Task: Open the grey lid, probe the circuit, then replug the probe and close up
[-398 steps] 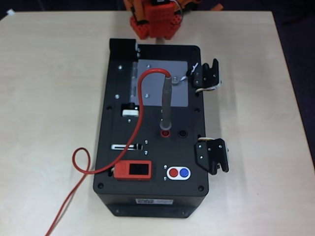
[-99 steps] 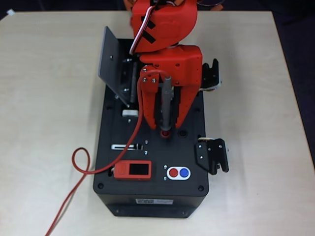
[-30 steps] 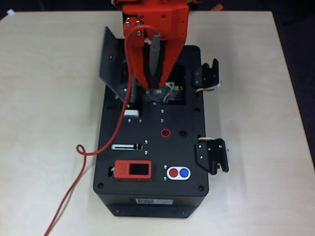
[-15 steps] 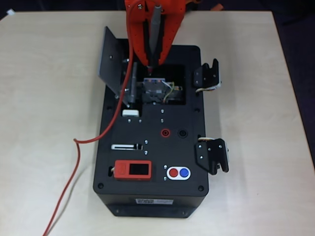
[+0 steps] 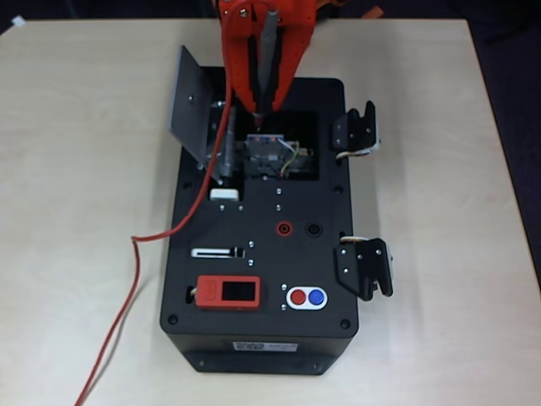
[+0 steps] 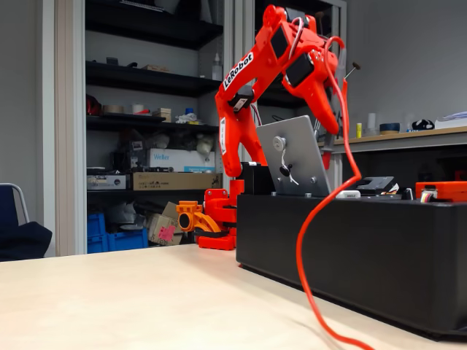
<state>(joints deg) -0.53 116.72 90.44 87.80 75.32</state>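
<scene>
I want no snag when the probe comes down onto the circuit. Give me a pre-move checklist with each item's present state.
1. grey lid swung open, standing clear of the recess: ok.
2. probe held in the gripper: ok.
3. Probe tip above the circuit: ok in the overhead view; whether it touches, cannot tell.
4. red cable slack, trailing off the black box onto the table: ok.
5. red socket free for replugging: ok.

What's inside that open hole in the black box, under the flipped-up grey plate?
In the overhead view, the recess holds small silvery metal parts and thin coloured wires. The end effector holds the probe above them, covering the recess's rear part.
</scene>
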